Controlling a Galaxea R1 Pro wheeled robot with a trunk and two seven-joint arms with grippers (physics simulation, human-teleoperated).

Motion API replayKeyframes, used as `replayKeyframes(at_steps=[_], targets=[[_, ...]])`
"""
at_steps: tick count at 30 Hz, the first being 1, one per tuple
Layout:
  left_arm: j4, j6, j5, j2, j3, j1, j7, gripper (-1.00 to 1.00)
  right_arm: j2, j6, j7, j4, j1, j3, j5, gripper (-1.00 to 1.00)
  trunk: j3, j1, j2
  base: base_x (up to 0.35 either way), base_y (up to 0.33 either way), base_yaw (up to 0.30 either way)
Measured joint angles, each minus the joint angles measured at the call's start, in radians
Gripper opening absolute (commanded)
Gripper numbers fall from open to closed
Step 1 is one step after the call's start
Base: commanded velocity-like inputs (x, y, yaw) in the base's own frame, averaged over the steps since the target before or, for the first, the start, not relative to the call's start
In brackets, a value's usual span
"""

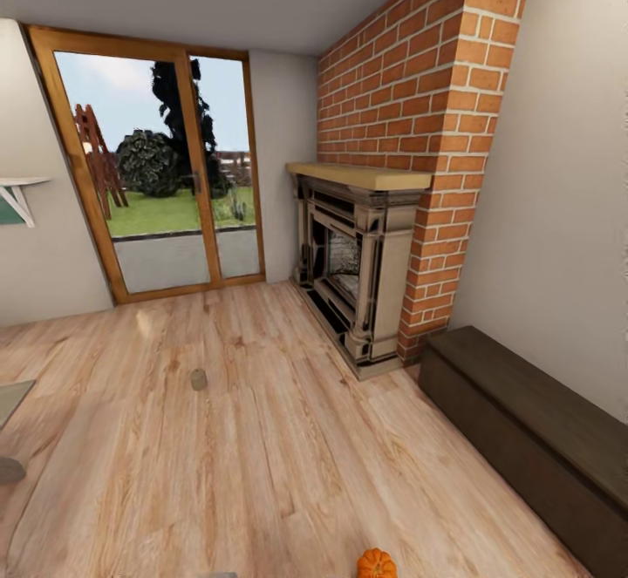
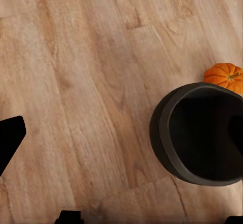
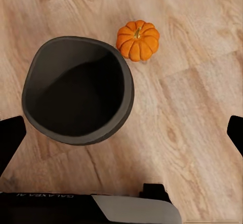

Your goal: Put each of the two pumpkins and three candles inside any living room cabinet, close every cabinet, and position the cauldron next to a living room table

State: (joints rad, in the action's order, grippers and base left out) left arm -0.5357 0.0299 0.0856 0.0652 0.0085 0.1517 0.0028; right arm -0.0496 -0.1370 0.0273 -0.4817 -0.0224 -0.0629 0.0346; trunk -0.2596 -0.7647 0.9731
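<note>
On my head camera I see, starting from the left, a corner of the grey glassy table, then a glass door in a warm wooden frame, with grass and a bush behind it. On the pale plank floor one small squat beige candle stands alone, well apart from everything. More to the right comes a stone fireplace under a rough red brick chimney. Against the right wall is the long low dark-brown cabinet, its flat fronts closed. At the bottom edge a ribbed orange pumpkin shows partly.

On the left wrist camera the cauldron, a round dark matte pot, stands on the planks with the pumpkin just beside its rim. Both black fingertips show, far apart, so this gripper stands wide open.

On the right wrist camera the cauldron and pumpkin nearly touch. The right gripper has its fingers spread wide, holding nothing.
</note>
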Motion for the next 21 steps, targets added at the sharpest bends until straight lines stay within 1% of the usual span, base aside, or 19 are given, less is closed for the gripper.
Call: replayKeyframes(at_steps=[4, 12, 21], targets=[[0.000, -0.004, 0.000, 0.000, 0.000, 0.000, 0.000, 1.00, 0.000, -0.004, 0.000, -0.001, 0.000, -0.002, 0.000, 1.00, 0.000, 0.000, 0.000, -0.130, 0.000, 0.000], [-0.001, -0.020, -0.001, 0.000, 0.000, 0.000, 0.000, 1.00, 0.000, -0.008, 0.000, 0.001, 0.000, -0.004, 0.001, 1.00, 0.000, 0.000, 0.000, -0.014, 0.000, 0.000], [-0.001, -0.022, 0.000, 0.000, 0.000, 0.000, 0.000, 1.00, 0.000, -0.007, 0.000, -0.004, 0.000, -0.005, 0.001, 1.00, -0.028, -0.034, 0.063, 0.000, 0.000, 0.000]])
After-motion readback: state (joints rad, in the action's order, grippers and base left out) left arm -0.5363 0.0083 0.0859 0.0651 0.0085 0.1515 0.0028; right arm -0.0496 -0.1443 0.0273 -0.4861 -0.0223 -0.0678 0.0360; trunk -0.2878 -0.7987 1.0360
